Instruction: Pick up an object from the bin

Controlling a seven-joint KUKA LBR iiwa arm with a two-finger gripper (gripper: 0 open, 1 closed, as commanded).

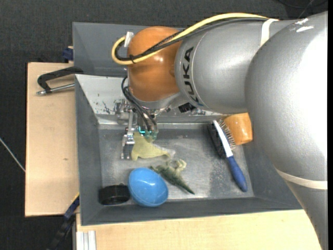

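A KUKA iiwa arm reaches in from the right over a grey metal bin, its orange wrist cover and a looped yellow cable hanging above the bin's back left corner. The gripper is low over the left half of the floor, close under the sloped back wall. Its fingers stand apart, one reaching down just beside the left edge of a pale yellow-green crumpled thing that lies left of the floor's centre. Whether the other finger touches that thing cannot be told.

A dark green toy-like thing lies just in front of the pale one, pointing toward the front right. A blue egg-shaped thing rests at the front wall, with a black round thing just beside it in the front left corner. On the right, a brush with a blue handle lies well apart from the gripper, its head near an orange thing partly hidden by the arm.

Bare floor opens between the pale thing and the brush, and a narrower strip runs along the left wall. The metal is scuffed and speckled, and the back slope carries dark marks. Black letters on the arm's grey shell read KUKA. Dark textured ground surrounds the set-up.
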